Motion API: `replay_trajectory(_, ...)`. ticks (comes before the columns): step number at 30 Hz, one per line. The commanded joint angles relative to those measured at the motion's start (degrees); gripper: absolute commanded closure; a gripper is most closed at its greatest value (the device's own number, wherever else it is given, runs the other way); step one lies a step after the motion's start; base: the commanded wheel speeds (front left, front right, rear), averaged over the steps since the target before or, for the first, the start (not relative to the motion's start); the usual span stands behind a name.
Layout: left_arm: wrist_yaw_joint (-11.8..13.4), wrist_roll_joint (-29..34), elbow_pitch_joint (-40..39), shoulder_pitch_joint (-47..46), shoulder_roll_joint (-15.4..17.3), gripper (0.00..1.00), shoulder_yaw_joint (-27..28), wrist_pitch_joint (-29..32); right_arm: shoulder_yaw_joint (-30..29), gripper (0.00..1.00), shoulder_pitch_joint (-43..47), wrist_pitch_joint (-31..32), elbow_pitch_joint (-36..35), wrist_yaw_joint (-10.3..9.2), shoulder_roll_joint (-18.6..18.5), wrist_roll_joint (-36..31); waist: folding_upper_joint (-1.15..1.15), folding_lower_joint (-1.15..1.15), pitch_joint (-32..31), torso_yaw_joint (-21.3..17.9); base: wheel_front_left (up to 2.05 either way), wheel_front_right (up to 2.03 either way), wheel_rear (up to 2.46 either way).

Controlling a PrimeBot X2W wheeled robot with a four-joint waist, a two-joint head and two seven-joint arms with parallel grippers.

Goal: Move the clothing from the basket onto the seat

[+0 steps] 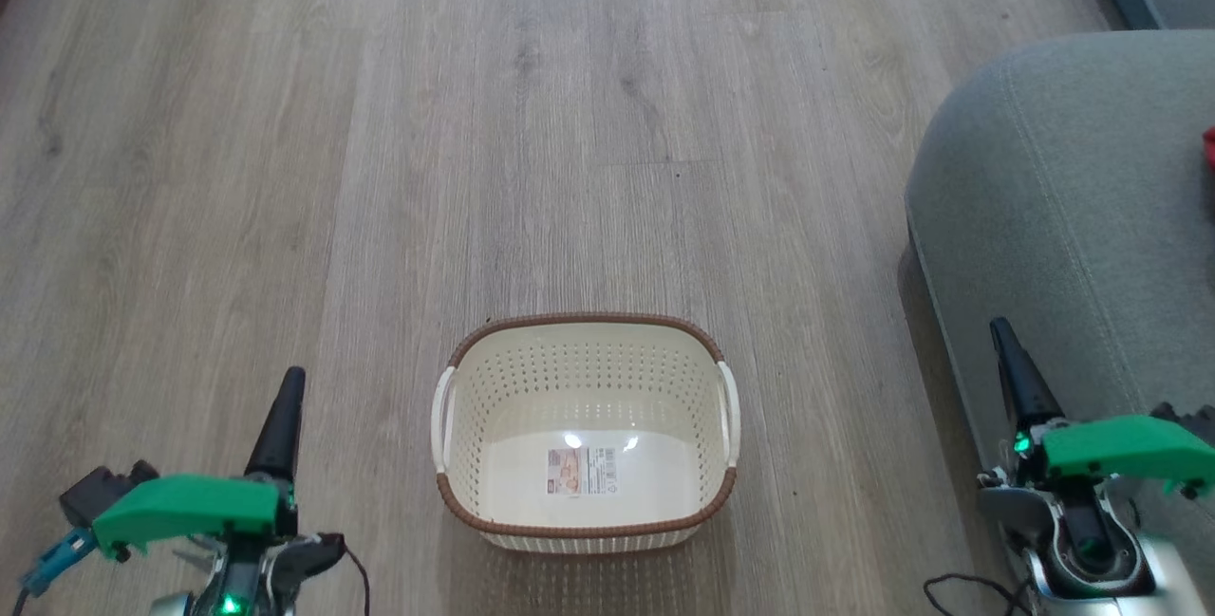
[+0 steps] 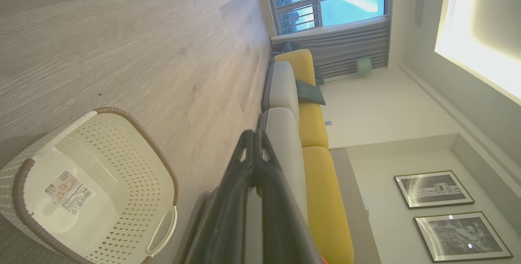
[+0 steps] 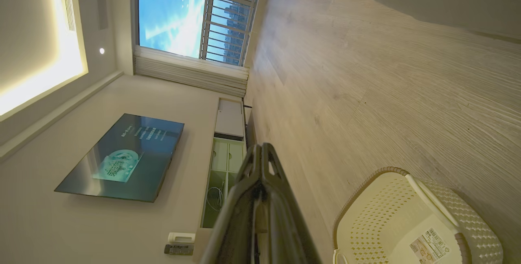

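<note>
The cream basket (image 1: 456, 360) with a brown rim stands on the wood floor at the bottom centre of the head view, with just a label sticker inside; it also shows as the basket (image 2: 134, 134) and the basket (image 3: 366, 186) in the wrist views. The grey seat (image 1: 1063, 179) rises at the right. A sliver of red clothing (image 1: 1209, 147) lies on it at the frame's right edge. My left gripper (image 1: 290, 379) is shut, left of the basket. My right gripper (image 1: 999, 327) is shut, in front of the seat. In the wrist views the left gripper (image 2: 253, 134) and the right gripper (image 3: 260, 147) hold nothing.
Wood floor (image 1: 570, 122) stretches ahead of the basket. A long grey and yellow sofa (image 2: 313, 134) runs along the wall toward a window at the far end. A wall television (image 3: 122, 158) and a low cabinet (image 3: 228, 142) line the opposite wall.
</note>
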Motion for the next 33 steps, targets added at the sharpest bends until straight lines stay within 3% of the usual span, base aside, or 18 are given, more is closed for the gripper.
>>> replay_trajectory(1,-0.38,-2.14,-2.42,-1.90,0.73,1.00,1.95,0.60,0.50,1.00,-0.55,0.79,-2.69,-0.01,0.19,1.94,0.00,0.00,-0.01,0.01,0.00,0.00,0.00)
replay_trajectory(18,-1.14,-13.68,-3.33,-1.86,0.80,1.00,2.33,3.40,-0.96,1.00,0.83,3.62,-5.37,-0.01,0.82,12.46,0.00,0.00,-0.10,0.08,0.00,0.00,0.00)
replay_trajectory(33,-1.15,-13.94,-3.35,-1.85,0.81,1.00,2.34,3.46,-0.99,1.00,0.86,3.68,-5.43,-0.01,0.83,12.70,0.00,0.00,-0.10,0.08,0.00,0.00,0.00)
